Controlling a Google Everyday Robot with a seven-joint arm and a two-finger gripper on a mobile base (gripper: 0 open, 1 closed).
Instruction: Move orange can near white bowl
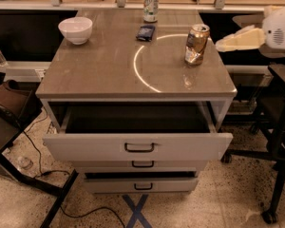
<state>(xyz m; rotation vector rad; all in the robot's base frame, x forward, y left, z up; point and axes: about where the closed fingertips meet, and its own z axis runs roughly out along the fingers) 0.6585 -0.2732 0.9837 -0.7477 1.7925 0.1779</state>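
Presently gripper [223, 44] is seen beyond the desk [99, 75] edge, fully open; orange can [196, 44] near its left, white bowl [76, 30] well apart.

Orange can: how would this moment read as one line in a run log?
orange can: upright, right side | white bowl: far-left corner, apart from can | gripper: right of can, not touching | top drawer: open

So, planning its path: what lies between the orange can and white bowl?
Camera view: a dark blue packet lies between the dented orange metal can and round white bowl; the pincer hovers right of the can.
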